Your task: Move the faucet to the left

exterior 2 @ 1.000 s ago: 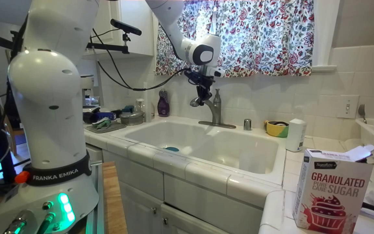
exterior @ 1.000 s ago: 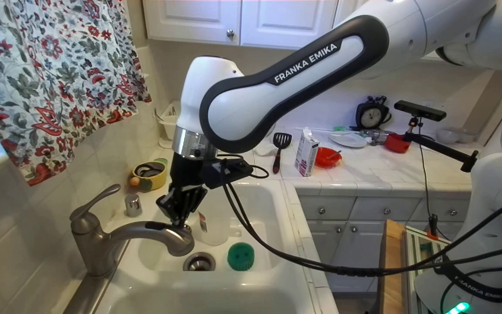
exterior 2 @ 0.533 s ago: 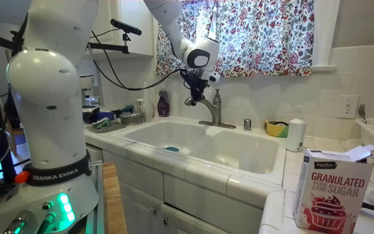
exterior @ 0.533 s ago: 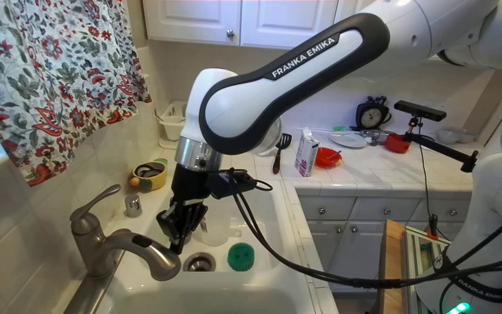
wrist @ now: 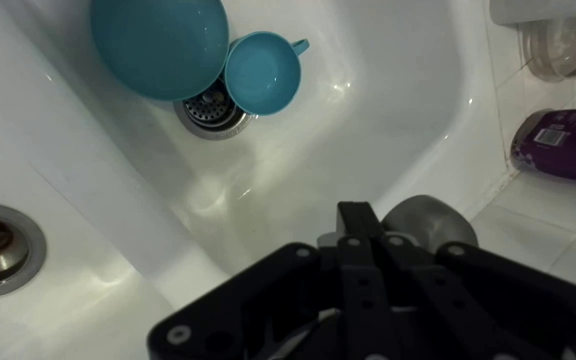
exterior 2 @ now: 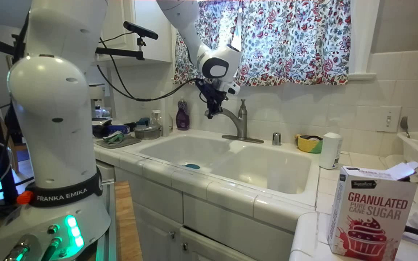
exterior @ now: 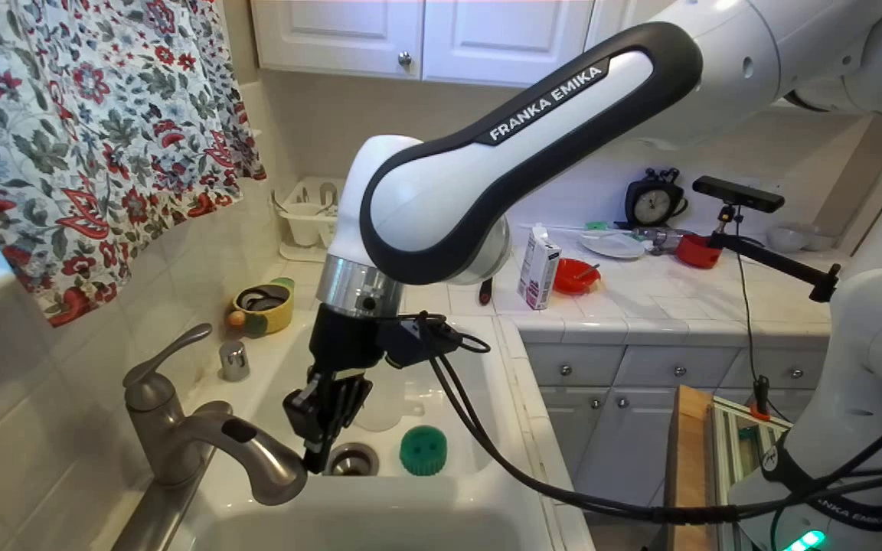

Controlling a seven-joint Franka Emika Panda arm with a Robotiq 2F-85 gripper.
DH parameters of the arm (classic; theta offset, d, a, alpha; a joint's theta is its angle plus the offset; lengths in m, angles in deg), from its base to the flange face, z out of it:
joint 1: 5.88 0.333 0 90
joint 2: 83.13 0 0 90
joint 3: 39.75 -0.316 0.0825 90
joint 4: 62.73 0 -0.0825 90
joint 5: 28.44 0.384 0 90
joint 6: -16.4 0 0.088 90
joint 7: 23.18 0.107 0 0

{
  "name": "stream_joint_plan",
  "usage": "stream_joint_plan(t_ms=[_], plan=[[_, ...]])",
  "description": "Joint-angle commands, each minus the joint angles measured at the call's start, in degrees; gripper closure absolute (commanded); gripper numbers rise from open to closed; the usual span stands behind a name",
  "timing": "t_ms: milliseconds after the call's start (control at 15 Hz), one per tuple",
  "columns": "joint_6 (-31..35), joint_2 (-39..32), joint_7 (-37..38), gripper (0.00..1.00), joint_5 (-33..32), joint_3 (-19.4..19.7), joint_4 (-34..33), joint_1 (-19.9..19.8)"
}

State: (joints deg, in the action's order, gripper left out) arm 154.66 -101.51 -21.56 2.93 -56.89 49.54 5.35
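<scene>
Faucet (exterior: 207,428) swung further left than before, hand (exterior: 315,461) pressed together right beside it

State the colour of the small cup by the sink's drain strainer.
The cup is turquoise, best seen in the wrist view.

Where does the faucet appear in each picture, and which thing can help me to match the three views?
In an exterior view: the faucet is at the lower left.
In an exterior view: the faucet is slightly right of the middle.
Wrist view: right of the middle, low; only a rounded grey part shows.
Shared landmark: the white double sink.
</scene>
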Motion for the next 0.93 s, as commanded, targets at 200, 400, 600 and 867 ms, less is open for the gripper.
stream_joint_plan(t_ms=[200,400,600,867], plan=[[9.9,5.1,8.3,0.74,-19.7,8.0,5.2,2.4],[7.8,9.7,15.6,0.6,-31.3,12.2,6.2,2.8],[2.7,12.4,23.2,0.4,-42.8,14.5,3.7,2.4],[-14.1,14.5,29.3,0.12,-52.4,15.0,-1.1,2.2]])
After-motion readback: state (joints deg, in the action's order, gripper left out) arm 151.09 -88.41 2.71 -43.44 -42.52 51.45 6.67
